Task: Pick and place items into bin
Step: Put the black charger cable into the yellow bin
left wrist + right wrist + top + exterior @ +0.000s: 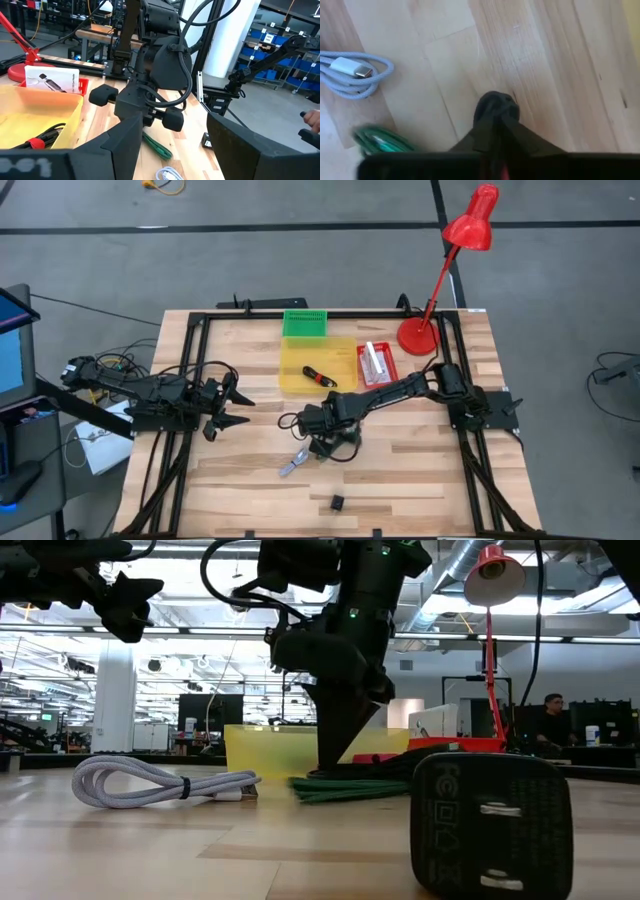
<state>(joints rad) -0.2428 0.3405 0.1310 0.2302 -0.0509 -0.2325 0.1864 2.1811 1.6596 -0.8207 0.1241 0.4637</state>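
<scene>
The yellow bin (pixel 298 352) sits mid-table, with a coiled black cable with a red tie lying in it. My right gripper (pixel 495 107) points down at the wood just in front of the bin and is shut. A flat green item (pixel 382 141) lies beside it, outside the fingers, and a coiled white cable (pixel 292 466) lies nearer the front edge. A black plug adapter (pixel 337 502) stands on the table near the front. My left gripper (pixel 238 408) hangs open and level above the table's left part, holding nothing. My right gripper comes from above, pointing steeply down, with its fingertips (pixel 496 116) shut together at the tabletop. A rounded dark lump (pixel 494 100) shows at their ends. I cannot tell whether that is a small piece held or only the tips themselves.
A white carded package on a red tray (pixel 376 363) lies right of the bin. A green crate (pixel 304 323) stands behind the bin and a red desk lamp (pixel 418 335) at the far right. Bare wood lies to the front left and front right.
</scene>
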